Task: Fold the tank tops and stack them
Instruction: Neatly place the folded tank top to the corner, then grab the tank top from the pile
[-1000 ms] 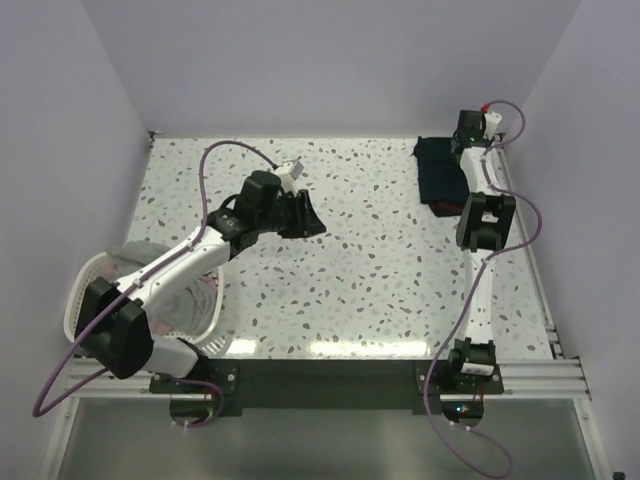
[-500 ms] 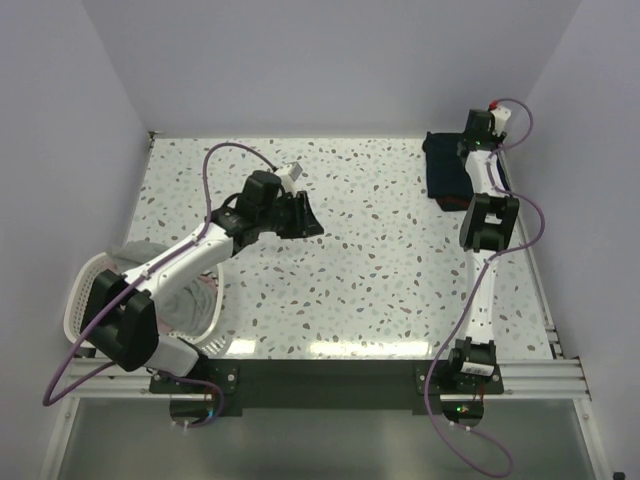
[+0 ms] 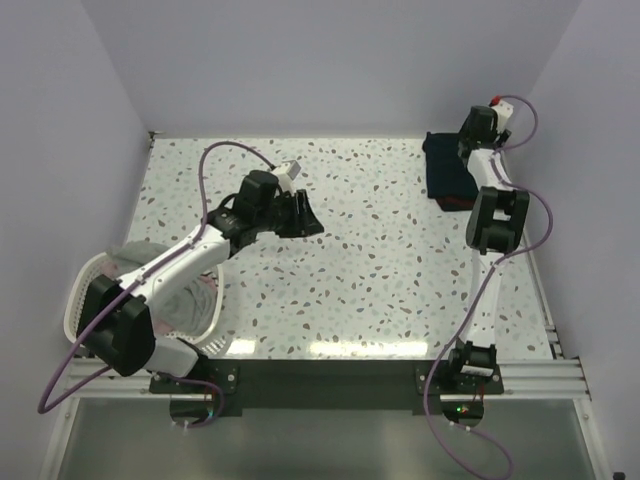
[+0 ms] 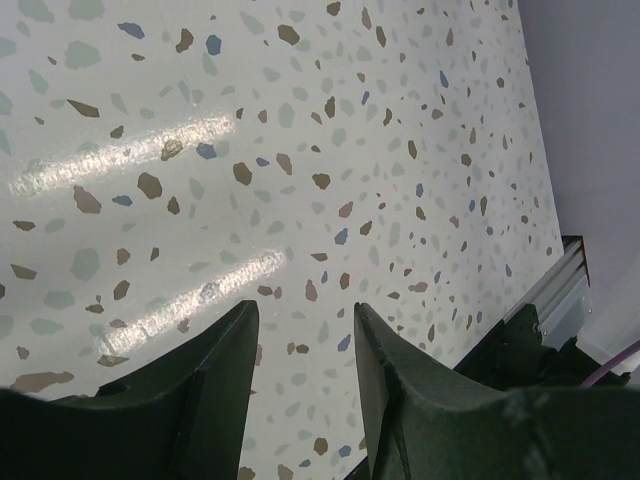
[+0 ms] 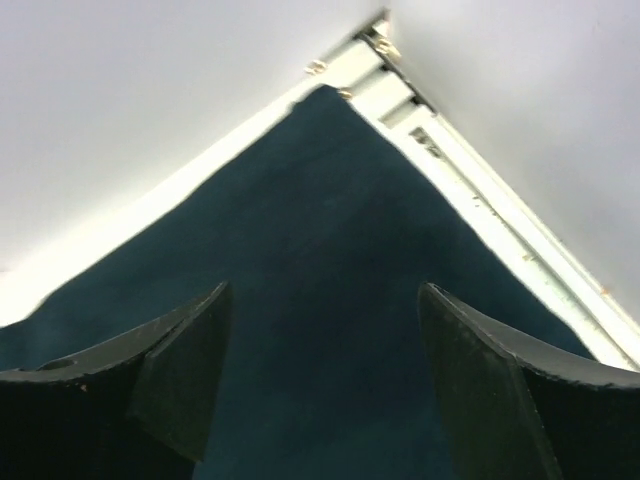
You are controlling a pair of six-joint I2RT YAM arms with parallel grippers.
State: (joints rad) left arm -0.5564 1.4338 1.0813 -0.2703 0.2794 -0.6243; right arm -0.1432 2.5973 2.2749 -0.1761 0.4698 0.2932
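Navy tank top [image 3: 448, 172]: a folded dark bundle in the far right corner of the table [image 3: 380, 260], up against the back wall. We read no trim or lettering on it from here. Pale tank tops [image 3: 195, 298] are heaped in the white basket [image 3: 78, 300] at the near left, partly under the left arm.

Right gripper [image 5: 322, 300] sits directly over the navy fold with its claw spread wide and nothing pinched. Whether the tips touch the cloth, we cannot tell. Left gripper [image 4: 303, 320] is over bare table near the middle, with a narrow gap between its fingers and nothing in it.

Our judgement is that the navy piece is placed on top of a dark red one in the stack and the step in hand is clearing off it and fetching the next top. To do it well:
- The right claw should lift straight up and stay wide, so no finger drags a layer and opens the fold.
- The left arm should swing to the basket and pinch one top only, at a strap or hem.
- That top should be spread on the open middle before folding.

Counts:
- Navy tops: one.
- Pale tops: heaped together, so we cannot count them.
- Grey top: at least one, in the basket.
- Baskets: one.
- Arms: two.
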